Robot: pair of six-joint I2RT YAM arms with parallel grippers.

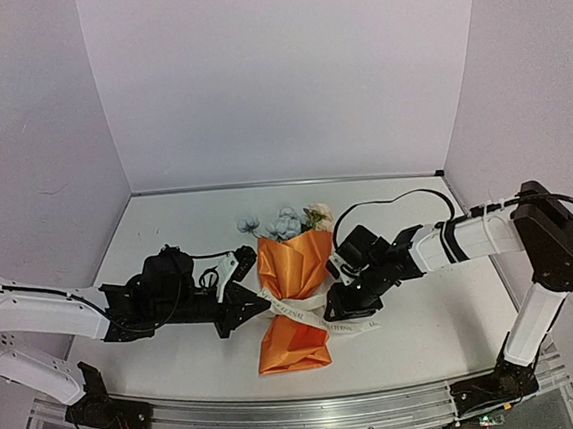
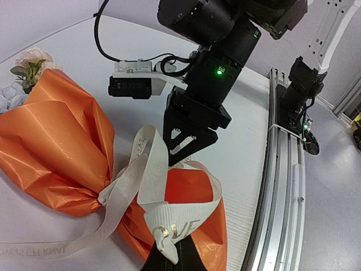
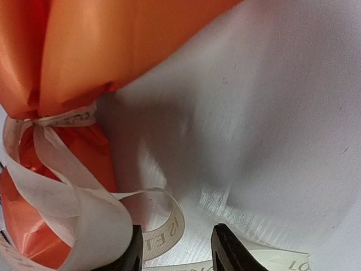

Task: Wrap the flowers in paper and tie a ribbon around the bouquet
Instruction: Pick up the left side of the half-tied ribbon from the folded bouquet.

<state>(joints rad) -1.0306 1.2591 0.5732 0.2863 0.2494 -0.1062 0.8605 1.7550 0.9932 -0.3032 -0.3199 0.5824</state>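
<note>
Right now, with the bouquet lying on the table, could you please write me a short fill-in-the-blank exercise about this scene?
1. The paper around the flowers is ____ in colour.
2. The ribbon cinches the paper at its ____.
3. The left claw is shut on the ____.
4. The right claw is ____, gripping nothing.
Missing words: orange; middle; ribbon; open.

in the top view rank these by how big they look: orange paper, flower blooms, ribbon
1. the paper, clearly largest.
2 and 3, too close to rank: the flowers, a short wide cluster of blooms above the wrap, and the ribbon, about as long but much narrower.
</note>
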